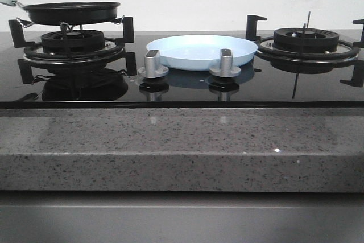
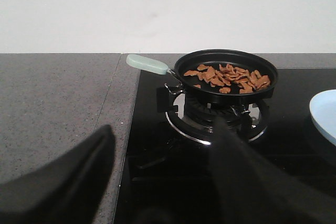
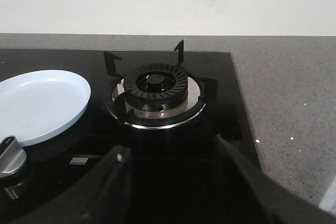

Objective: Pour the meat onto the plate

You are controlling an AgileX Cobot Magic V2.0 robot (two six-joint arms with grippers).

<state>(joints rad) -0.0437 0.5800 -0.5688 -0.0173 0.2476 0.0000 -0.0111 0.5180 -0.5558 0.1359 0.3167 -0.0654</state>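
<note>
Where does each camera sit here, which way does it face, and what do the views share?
Front view: low at the counter's edge, looking forward across the stove at the plate between the burners; no robot parts show.
Left wrist view: behind the open left pincer, facing the frying pan holding the meat on the left burner.
Right wrist view: behind the open right pincer, facing the bare right burner.
Shared: all three show the plate; front and left wrist both show the pan.

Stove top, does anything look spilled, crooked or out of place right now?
Nothing stands out. The meat is all inside the frying pan on the left burner, and the plate sits flat and empty mid-stove.
</note>
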